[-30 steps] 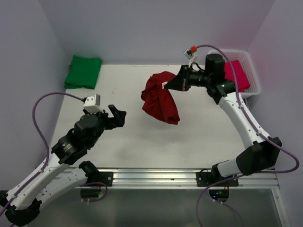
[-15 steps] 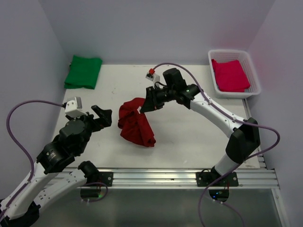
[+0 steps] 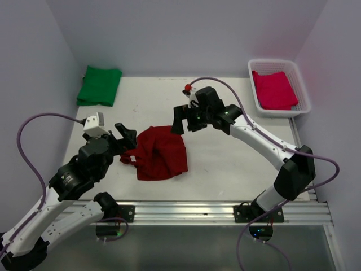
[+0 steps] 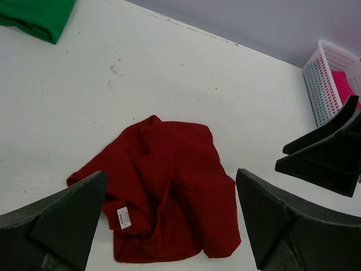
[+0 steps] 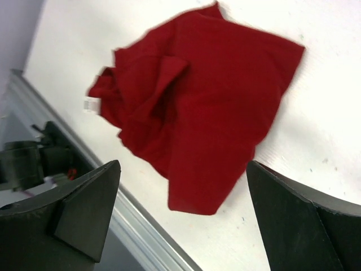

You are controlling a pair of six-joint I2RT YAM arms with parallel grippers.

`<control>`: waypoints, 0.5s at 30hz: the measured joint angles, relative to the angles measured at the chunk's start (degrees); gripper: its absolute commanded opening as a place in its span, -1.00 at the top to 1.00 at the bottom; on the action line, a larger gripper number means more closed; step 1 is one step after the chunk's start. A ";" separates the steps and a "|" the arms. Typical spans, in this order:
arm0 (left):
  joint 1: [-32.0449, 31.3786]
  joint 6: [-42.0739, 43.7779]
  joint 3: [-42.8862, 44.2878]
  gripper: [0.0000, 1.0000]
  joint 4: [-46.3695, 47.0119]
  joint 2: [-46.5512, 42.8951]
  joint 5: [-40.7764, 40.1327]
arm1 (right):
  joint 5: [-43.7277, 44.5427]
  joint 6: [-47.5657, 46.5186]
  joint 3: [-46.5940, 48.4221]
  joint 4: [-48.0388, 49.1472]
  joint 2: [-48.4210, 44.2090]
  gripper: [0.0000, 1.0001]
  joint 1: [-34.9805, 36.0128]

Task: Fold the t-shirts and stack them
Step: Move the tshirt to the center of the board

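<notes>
Table: the white flat tabletop [image 3: 225, 164] carries everything; its bare part lies right of centre.
Maroon shirt: the dark maroon-red soft cloth t-shirt [image 3: 158, 159] lies crumpled in a loose heap on the near-middle of the table, a white label showing at its left edge. Nothing holds it.
Green shirt: the bright green cloth t-shirt [image 3: 99, 84] lies folded flat at the far left corner, well apart from the heap.
Basket: the white plastic lattice basket [image 3: 299, 84] stands at the far right corner, with the pinkish-red cloth t-shirt [image 3: 273, 90] lying in it.
Left arm: the left gripper [image 3: 127, 137] hovers just left of the maroon heap, jaws spread wide, gripping nothing; its wrist view looks at a slant across the cloth.
Right arm: the right gripper [image 3: 180, 120] hangs above the far right side of the heap, jaws wide apart and empty, clear of the cloth.
Step in hand: judged from the layout, the maroon shirt has just been set down for folding; one shirt looks done, one waits in the basket.
Next move: likely to spread the heap flat. That calls for each gripper to find a separate edge or corner, pinch a single layer, and pull outward without dragging the bundle.
</notes>
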 measured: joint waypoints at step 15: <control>0.00 -0.48 1.20 -1.00 0.57 3.26 1.49 | 18.08 7.89 -5.70 -2.10 17.88 0.77 16.06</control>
